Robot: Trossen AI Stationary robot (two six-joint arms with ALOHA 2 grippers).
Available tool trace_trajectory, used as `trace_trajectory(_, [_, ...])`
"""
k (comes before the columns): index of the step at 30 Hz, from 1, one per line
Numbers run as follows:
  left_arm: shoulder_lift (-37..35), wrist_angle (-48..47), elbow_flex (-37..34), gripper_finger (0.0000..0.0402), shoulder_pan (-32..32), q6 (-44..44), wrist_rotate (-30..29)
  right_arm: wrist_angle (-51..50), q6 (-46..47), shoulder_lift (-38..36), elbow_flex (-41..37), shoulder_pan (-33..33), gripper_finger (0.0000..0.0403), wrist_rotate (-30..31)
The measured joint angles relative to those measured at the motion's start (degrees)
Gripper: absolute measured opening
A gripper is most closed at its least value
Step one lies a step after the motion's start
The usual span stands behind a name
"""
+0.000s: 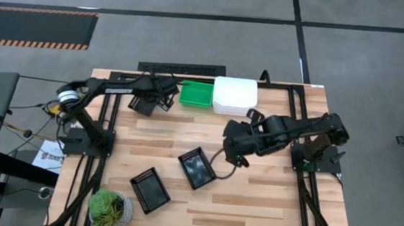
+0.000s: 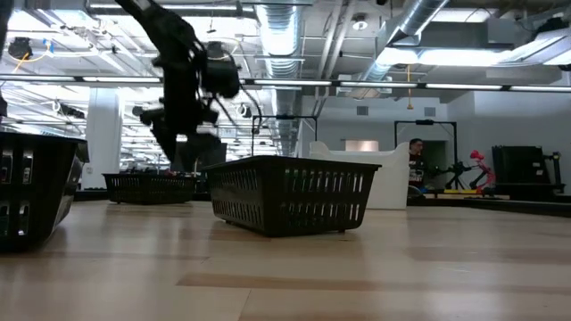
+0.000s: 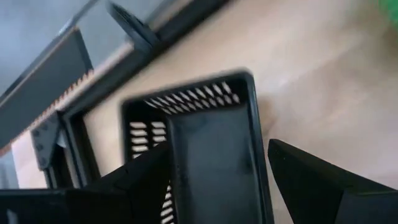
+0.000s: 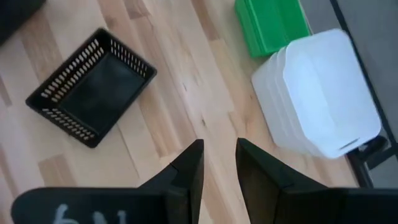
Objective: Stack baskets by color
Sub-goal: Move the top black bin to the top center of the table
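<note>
Three black mesh baskets show. One (image 1: 143, 105) stands at the far left of the table, and my left gripper (image 3: 217, 149) hangs open over it (image 3: 205, 149), one finger to each side. Two more (image 1: 198, 167) (image 1: 149, 190) rest flat on their bases nearer the front. A green basket stack (image 1: 196, 93) and a white basket stack (image 1: 234, 96) stand side by side at the far edge. My right gripper (image 4: 217, 143) hangs above bare wood mid-table, its fingers a little apart with nothing between them; its own view shows the middle black basket (image 4: 90, 87).
A round potted plant (image 1: 110, 208) stands at the near left corner. Black frame rails (image 1: 299, 113) run along the table's left and right sides. Bare wood lies between the middle black basket and the right arm's base (image 1: 314, 154).
</note>
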Motion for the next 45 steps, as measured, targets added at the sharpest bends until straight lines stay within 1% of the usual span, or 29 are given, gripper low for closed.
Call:
trace_trajectory(6, [7.4,-0.9,0.0,0.0256,1.2,-1.2,-1.7,0.1,5.9,-0.9,-4.4,3.1,0.0116,0.0])
trace_trajectory(10, [9.4,1.4,0.0,0.0256,1.1,-0.7,7.1,0.1,6.4,-0.9,-5.1,5.0,0.0116,0.0])
trace_trajectory(16, [8.0,3.8,0.0,0.0256,-1.1,-1.5,17.3,0.1,9.2,-0.8,-5.2,6.9,0.0116,0.0])
trace_trajectory(20, [6.4,5.1,0.0,0.0256,-5.0,-2.4,22.4,0.1,9.3,-0.8,-5.2,7.9,0.0116,0.0])
trace_trajectory(27, [5.0,5.6,0.0,0.0256,-13.9,-4.3,31.4,0.1,9.4,-0.8,-5.2,8.1,0.0116,0.0])
trace_trajectory(31, [4.9,6.8,0.0,0.0256,-18.8,-3.5,32.3,0.5,9.3,-0.8,-5.2,8.1,0.0116,0.9])
trace_trajectory(34, [4.9,9.1,0.0,0.0256,-20.6,-1.0,32.1,0.7,9.3,-0.8,-5.2,8.0,0.0116,1.4])
trace_trajectory(39, [4.9,16.2,0.0,0.0256,-20.7,5.0,32.2,1.9,9.2,-0.8,-5.2,7.3,0.0116,3.3])
trace_trajectory(45, [4.9,21.6,0.0,0.0256,-20.1,8.2,35.1,3.4,9.2,-0.8,-5.2,6.1,0.0116,3.4])
